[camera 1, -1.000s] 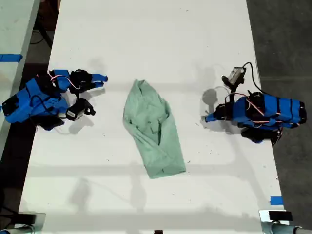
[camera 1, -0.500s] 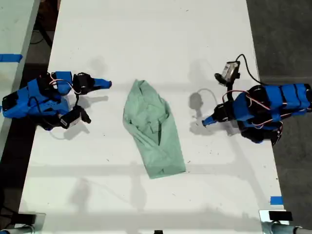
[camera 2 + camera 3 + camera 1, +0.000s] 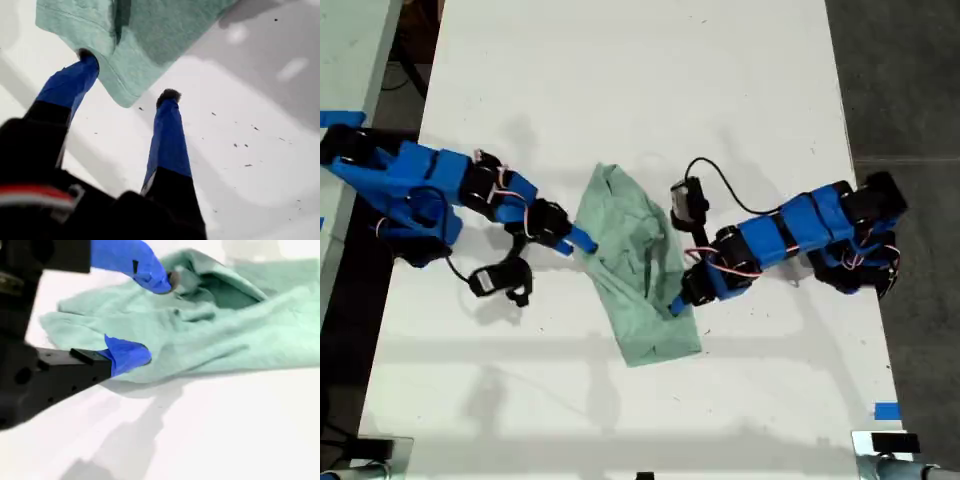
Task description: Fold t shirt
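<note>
Reaching in from both sides: t shirt [image 3: 633, 265] lies crumpled mid-surface [image 3: 620, 80]. My first pincer [image 3: 127, 97] is spread, straddling a hem corner; my second pincer [image 3: 145, 315] is spread over the cloth edge. Grasp step; next, both should pinch, then lift.

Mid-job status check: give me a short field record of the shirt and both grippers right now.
t shirt: crumpled, lying mid-table, not neatly folded
my first gripper: open, jaws straddling a corner of the cloth
my second gripper: open, one finger above the cloth, the other low at its edge
grasp: neither gripper shut on the cloth yet
table: white
</note>
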Controlling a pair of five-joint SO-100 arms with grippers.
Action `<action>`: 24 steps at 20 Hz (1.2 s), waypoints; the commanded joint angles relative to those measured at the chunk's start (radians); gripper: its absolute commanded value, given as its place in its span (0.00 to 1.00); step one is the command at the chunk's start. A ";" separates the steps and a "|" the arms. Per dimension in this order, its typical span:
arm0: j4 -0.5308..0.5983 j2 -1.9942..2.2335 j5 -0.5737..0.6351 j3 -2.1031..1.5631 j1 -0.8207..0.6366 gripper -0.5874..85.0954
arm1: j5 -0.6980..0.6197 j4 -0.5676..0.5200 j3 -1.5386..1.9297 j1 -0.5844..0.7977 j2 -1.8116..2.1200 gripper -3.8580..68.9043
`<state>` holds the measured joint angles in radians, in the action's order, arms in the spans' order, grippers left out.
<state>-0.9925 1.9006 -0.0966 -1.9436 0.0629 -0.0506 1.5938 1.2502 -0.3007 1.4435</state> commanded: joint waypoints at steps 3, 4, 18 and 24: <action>-0.170 -0.730 -0.046 0.854 0.149 0.27 | 0.089 0.025 -0.092 -0.067 -0.077 0.41; -0.193 -0.801 -0.043 0.953 0.161 0.27 | 0.101 0.025 -0.092 -0.074 -0.094 0.41; -0.086 -0.968 -0.035 0.977 0.230 0.23 | 0.133 -0.018 -0.091 -0.066 -0.183 0.43; -0.075 -1.014 -0.018 0.971 0.272 0.00 | 0.132 -0.152 -0.095 -0.091 -0.221 0.41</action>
<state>-1.0600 0.8882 -0.1197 -0.9771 0.3037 0.0675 1.4972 1.2195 -0.3712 1.2180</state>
